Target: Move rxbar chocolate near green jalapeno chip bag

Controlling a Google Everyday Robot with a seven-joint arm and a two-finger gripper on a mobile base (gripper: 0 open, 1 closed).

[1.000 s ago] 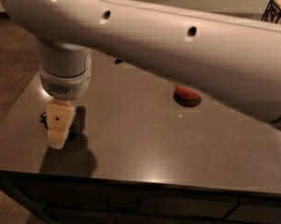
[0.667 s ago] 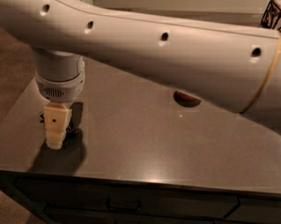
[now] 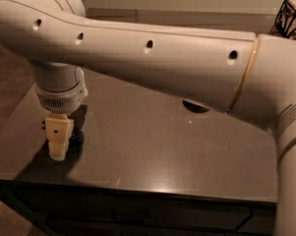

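Arm point(image 3: 152, 58) spans the view, with the gripper point(image 3: 58, 152) low over the left front of the desk point(image 3: 152, 151). Can't tell whether the gripper is wide, narrow or holding anything.

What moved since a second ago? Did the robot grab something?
The arm swung lower across the view, so the apple behind it is now almost hidden. The gripper dipped slightly toward the table, near its left edge. No grab or release shows. The table stayed put.
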